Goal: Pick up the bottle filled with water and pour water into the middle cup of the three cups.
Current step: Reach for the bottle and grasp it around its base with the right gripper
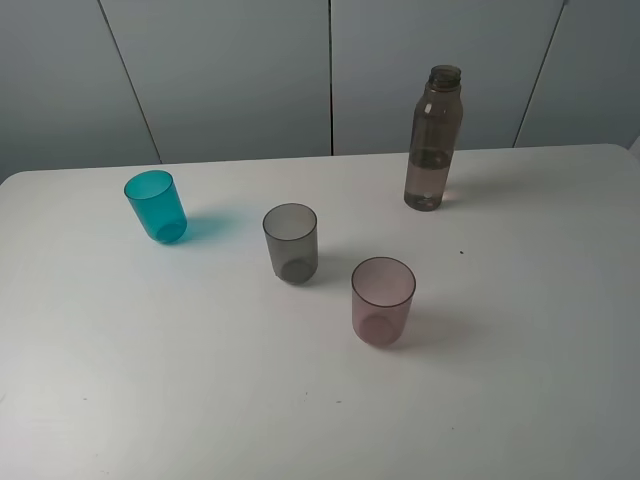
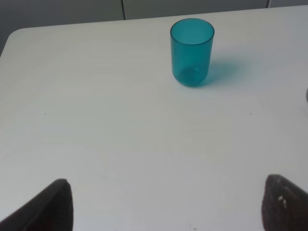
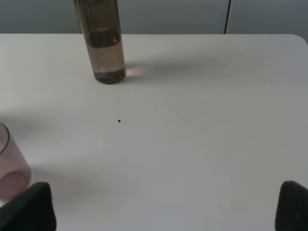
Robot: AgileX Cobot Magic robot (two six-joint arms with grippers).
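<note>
Nothing legible in any view. I find no lettering, label, brand mark or number on the bottle (image 1: 433, 140), the teal cup (image 1: 156, 205), the middle cup (image 1: 291, 242) or the pink-mauve cup (image 1: 383, 300); all are plain tinted plastic. The white bench (image 1: 150, 400) carries no print either, only a tiny dark speck (image 1: 461, 252) right of the cups, which is not a character.
</note>
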